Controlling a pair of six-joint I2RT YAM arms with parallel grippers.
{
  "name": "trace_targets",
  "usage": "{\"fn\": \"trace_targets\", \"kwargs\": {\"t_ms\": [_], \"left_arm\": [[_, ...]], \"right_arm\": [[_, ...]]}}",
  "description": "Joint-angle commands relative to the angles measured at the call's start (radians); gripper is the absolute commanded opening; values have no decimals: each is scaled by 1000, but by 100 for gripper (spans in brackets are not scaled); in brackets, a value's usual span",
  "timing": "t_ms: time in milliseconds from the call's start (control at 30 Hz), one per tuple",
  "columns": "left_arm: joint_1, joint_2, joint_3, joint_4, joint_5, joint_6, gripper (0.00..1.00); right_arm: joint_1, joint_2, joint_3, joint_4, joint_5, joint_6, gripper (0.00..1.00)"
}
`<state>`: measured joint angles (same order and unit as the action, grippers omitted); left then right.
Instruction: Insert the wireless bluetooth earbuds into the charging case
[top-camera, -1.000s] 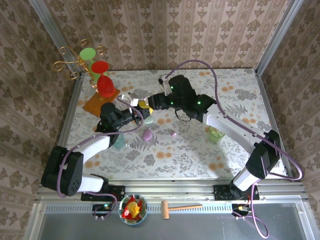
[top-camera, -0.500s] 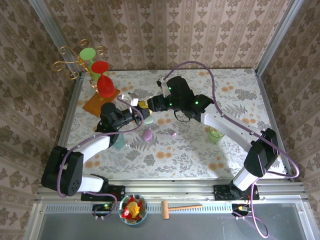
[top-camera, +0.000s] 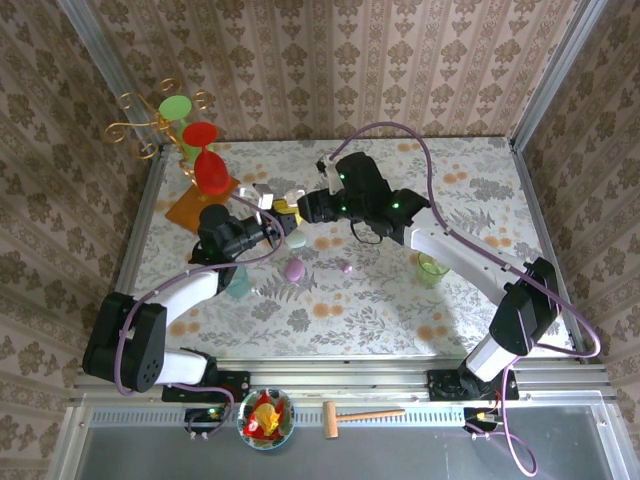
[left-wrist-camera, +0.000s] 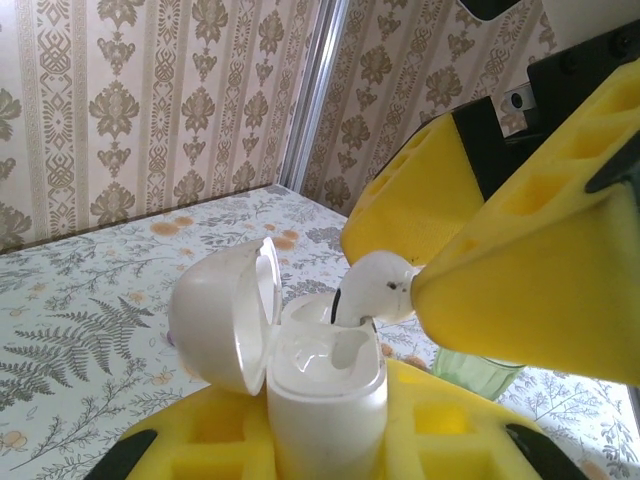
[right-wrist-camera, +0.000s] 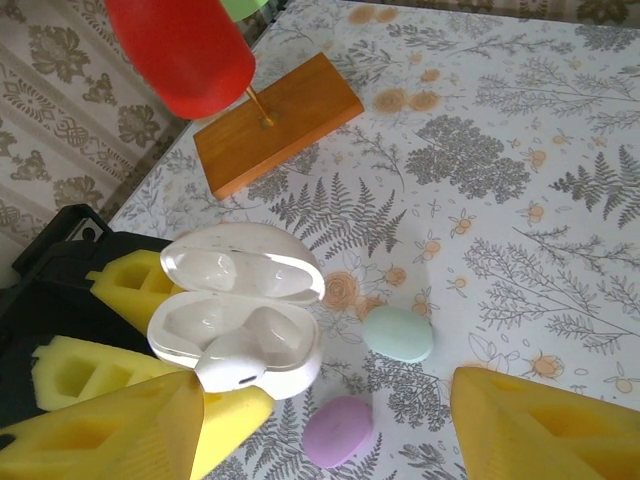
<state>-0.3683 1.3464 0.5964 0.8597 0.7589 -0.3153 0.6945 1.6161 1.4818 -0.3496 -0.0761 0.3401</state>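
The charging case's (left-wrist-camera: 326, 385) base is lost between the left gripper's (left-wrist-camera: 328, 440) pads — cut off at the bottom edge. The pale earbud's (left-wrist-camera: 378, 288) lower end hides behind its rim.

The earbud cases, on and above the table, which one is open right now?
The white case, its lid flipped back and its sockets showing. The mint-green case and the lilac case lie shut on the table.

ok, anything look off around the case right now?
The white earbud lies crooked across the rim of the open charging case, not seated in a well. A tiny lilac earbud lies loose on the table.
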Motion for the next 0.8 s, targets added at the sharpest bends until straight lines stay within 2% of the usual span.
{"fn": "trace_targets", "kwargs": {"t_ms": [0,467,600,767], "left_arm": [[5,-40,6,52,20,-13,0],[6,-36,13,51,24,-13,0],[12,-37,6,60,16,-4,0],[35,-78,-15,59,-8,51,0]], "right_arm": [[-19,-27,-19,-37,73,-13,66],[-23,-52,-31,-7,40,-19,66],[-37,-97,-79,29,18,-16,66],[-70,-135,-189,58,-21,64,66]]}}
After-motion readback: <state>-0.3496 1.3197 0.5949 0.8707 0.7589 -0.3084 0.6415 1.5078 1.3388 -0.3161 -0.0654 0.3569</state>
